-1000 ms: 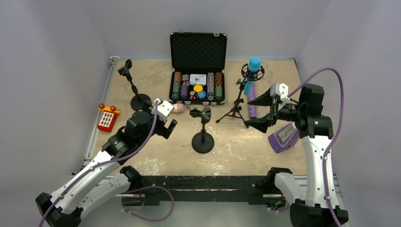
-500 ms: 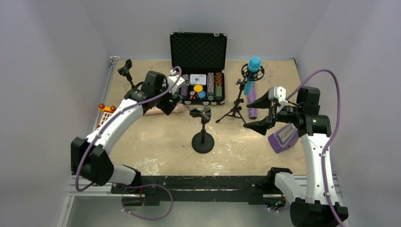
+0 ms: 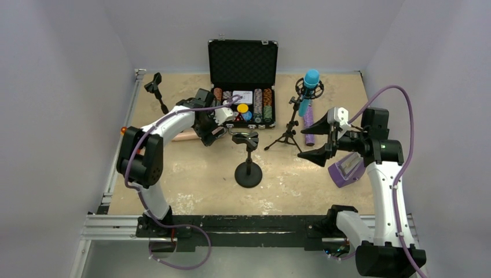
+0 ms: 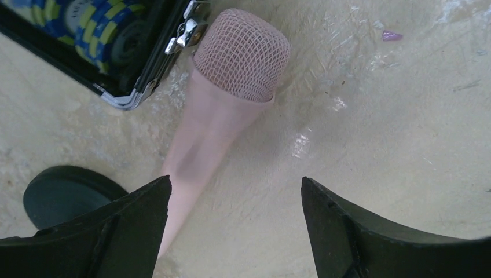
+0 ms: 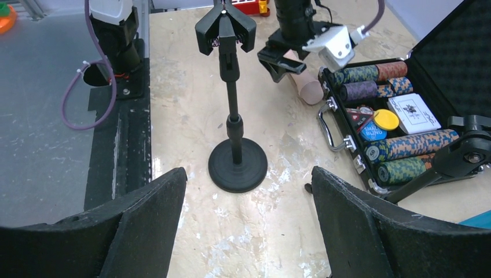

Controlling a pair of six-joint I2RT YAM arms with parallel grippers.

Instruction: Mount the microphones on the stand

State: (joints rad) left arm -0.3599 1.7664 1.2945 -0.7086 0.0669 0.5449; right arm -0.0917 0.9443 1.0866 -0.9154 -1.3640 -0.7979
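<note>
A pink microphone with a mesh head lies on the table against the corner of the poker case. My left gripper is open just above it, with the handle beside the left finger; it shows beside the case in the top view. A short black stand with an empty clip stands mid-table. A blue microphone sits in the tripod stand. A purple microphone lies beside the tripod. My right gripper is open and empty, right of the short stand.
The open poker case with chips stands at the back centre. A second black stand is at the back left, its base by my left finger. A purple box lies under the right arm. A red toy is at the left edge.
My left arm has turned and come down over the pink microphone by the case. The right gripper has barely moved.
</note>
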